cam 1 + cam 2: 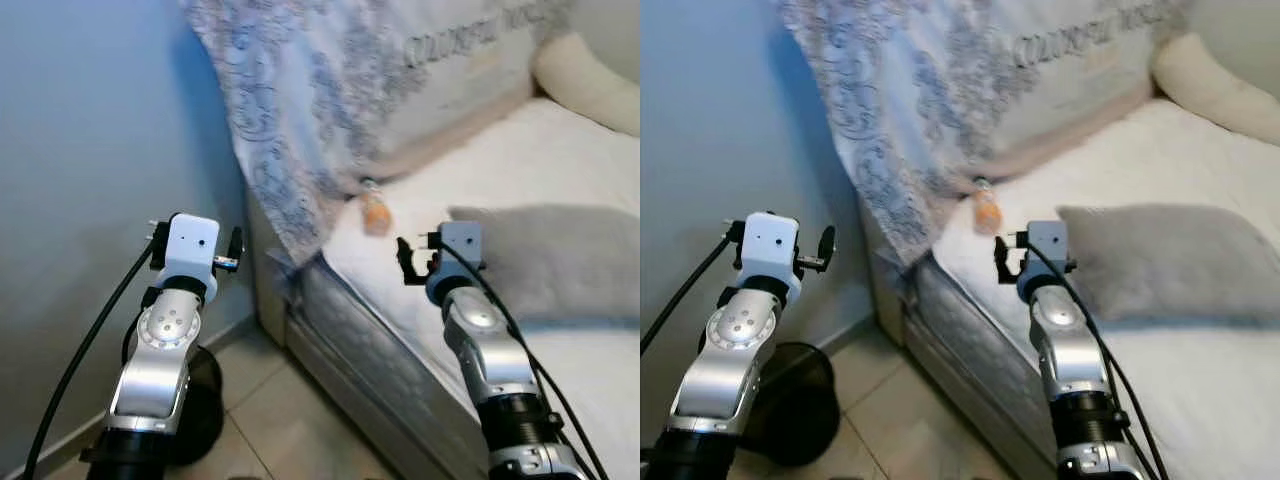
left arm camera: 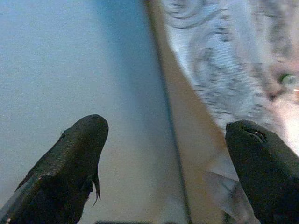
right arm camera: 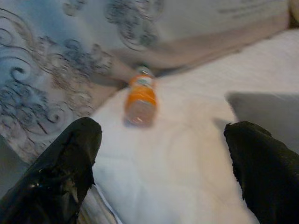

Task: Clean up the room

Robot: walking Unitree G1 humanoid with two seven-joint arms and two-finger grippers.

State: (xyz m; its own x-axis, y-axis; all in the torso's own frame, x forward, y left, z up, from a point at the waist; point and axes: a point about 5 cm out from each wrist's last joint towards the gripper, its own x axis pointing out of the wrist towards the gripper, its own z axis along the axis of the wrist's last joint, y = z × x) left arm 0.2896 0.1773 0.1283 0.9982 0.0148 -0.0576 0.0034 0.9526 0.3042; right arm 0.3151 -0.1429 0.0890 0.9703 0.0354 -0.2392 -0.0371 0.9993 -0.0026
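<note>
Both pairs of jaws stand wide apart and hold nothing. In the right wrist view the two black fingers frame a small orange bottle, which lies on its side on the white sheet of the bed, close under the edge of a large patterned pillow. The right gripper hovers over the near corner of the mattress, short of the bottle and not touching it. Its fingers look spread this wide so that they can pass on both sides of the bottle's body. A grey pillow lies flat on the bed just beside the right arm, apart from the bottle.

The left gripper is raised at the side of the bed, toward the blue wall, and looks along the gap between the wall and the hanging pillow. It seems to wait there, out of the way of the other arm. A round black object stands on the tiled floor below the left arm; what it is I cannot tell.

I judge that the bottle is the thing to be tidied away and that the reach is only beginning. Since the bottle is round and lies on soft cloth, it may roll or sink when touched, so a slow closing across its middle seems wise.
</note>
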